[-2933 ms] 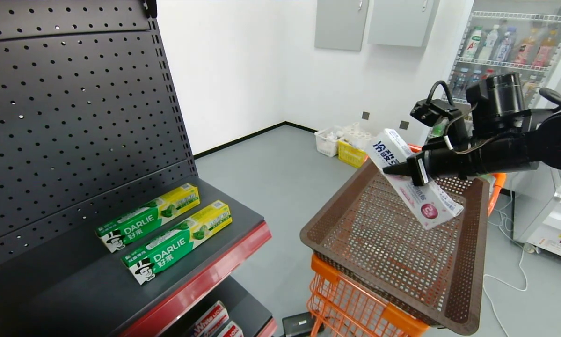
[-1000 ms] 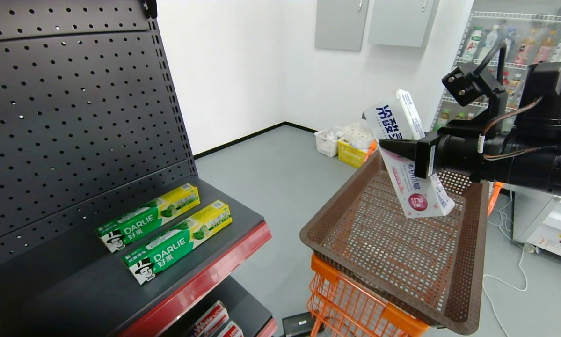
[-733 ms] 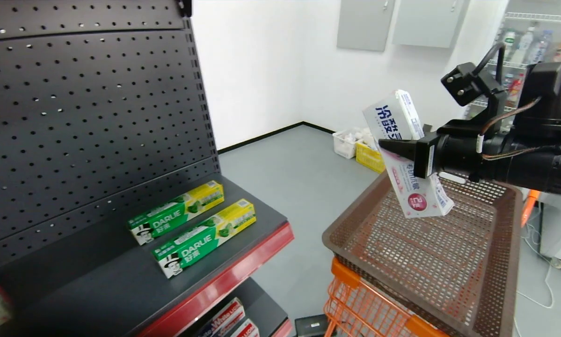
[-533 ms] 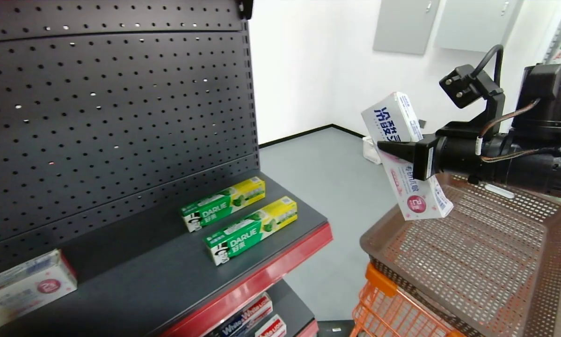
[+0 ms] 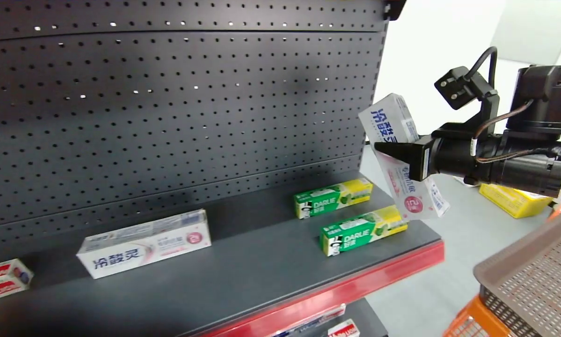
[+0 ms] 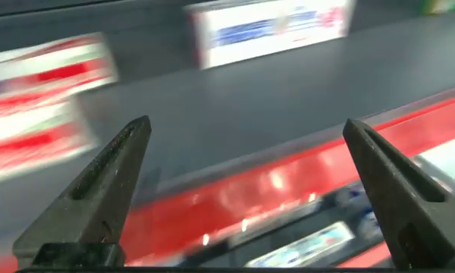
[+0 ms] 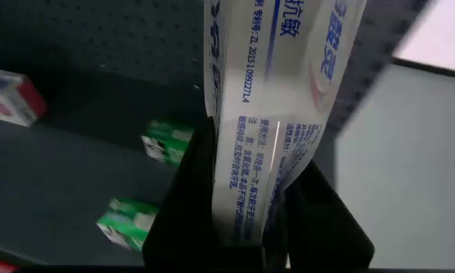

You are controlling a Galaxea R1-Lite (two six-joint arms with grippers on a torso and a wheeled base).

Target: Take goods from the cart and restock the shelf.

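My right gripper point(image 5: 395, 150) is shut on a white and pink toothpaste box point(image 5: 402, 157), held tilted in the air just past the right end of the dark shelf point(image 5: 243, 267). The same box point(image 7: 277, 114) sits clamped between the fingers in the right wrist view. On the shelf lie two green and yellow toothpaste boxes point(image 5: 332, 203) point(image 5: 362, 229) and a matching white and pink box point(image 5: 144, 243). My left gripper point(image 6: 243, 189) is open with nothing between its fingers, facing the shelf's red front edge point(image 6: 288, 189). The brown cart basket point(image 5: 537, 276) is at the lower right.
Red and white boxes point(image 5: 2, 280) lie at the shelf's left end. A black pegboard point(image 5: 182, 107) backs the shelf. More boxes point(image 5: 343, 327) sit on the lower shelf. A yellow bin point(image 5: 514, 200) stands on the grey floor behind my right arm.
The head view has swung left, bringing more of the shelf in and pushing the cart basket to the lower right. Earlier my right gripper lifted the box up out of the basket.
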